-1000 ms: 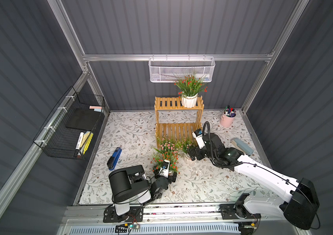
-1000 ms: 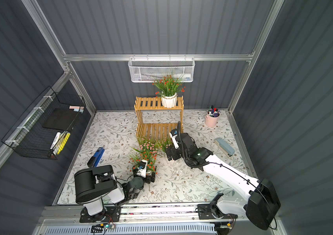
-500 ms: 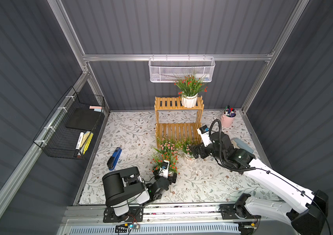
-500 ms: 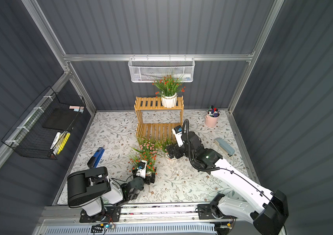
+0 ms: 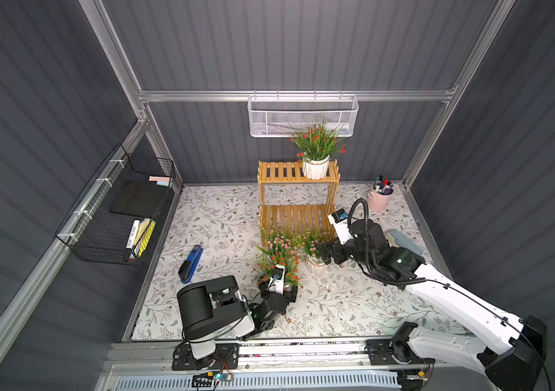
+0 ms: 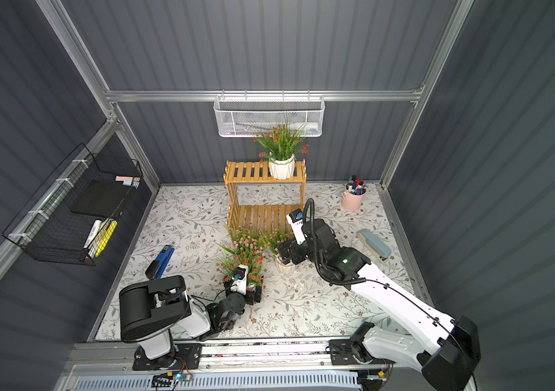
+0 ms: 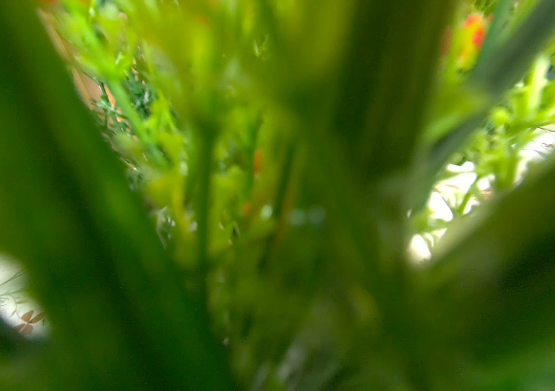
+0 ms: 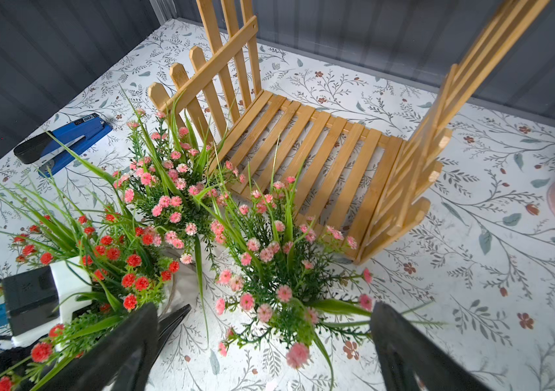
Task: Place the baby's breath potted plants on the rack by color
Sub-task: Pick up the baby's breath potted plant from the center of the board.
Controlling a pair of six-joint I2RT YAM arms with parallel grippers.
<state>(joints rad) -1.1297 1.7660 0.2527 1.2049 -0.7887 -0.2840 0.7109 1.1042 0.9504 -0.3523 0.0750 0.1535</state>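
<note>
Three of the plants stand bunched on the mat point(image 5: 222, 216). The fourth, the shelved red plant point(image 5: 316, 152), sits upright in its white ribbed pot on the upper tier of the rack point(image 5: 298, 218), above and beyond both grippers. The right gripper point(image 8: 262, 309) is spread wide, gripping nothing, with a dark finger point(image 8: 127, 342) on each side of the near pink plant point(image 8: 269, 267). Just past that, by the rack's front corner, is the far pink plant point(image 8: 164, 189), its leaves tangled with the low red plant point(image 8: 117, 257). The left gripper point(image 5: 278, 290) is sunk into the base of that red one. Its wrist view is only blurred green, so whether it is clenched I cannot tell. Off to the right gripper's outer side a pink cup point(image 5: 379, 201) holds markers. High over the rack a white mesh basket point(image 5: 303, 116) has something pale in it. Far from the left gripper a black wire basket point(image 5: 117, 216) holds a dark pad, a marker and something yellow. The right arm point(image 5: 455, 304) reaches long and low from the front rail, wrist tipped down. The left arm point(image 5: 211, 304) is folded tight by its base.
</note>
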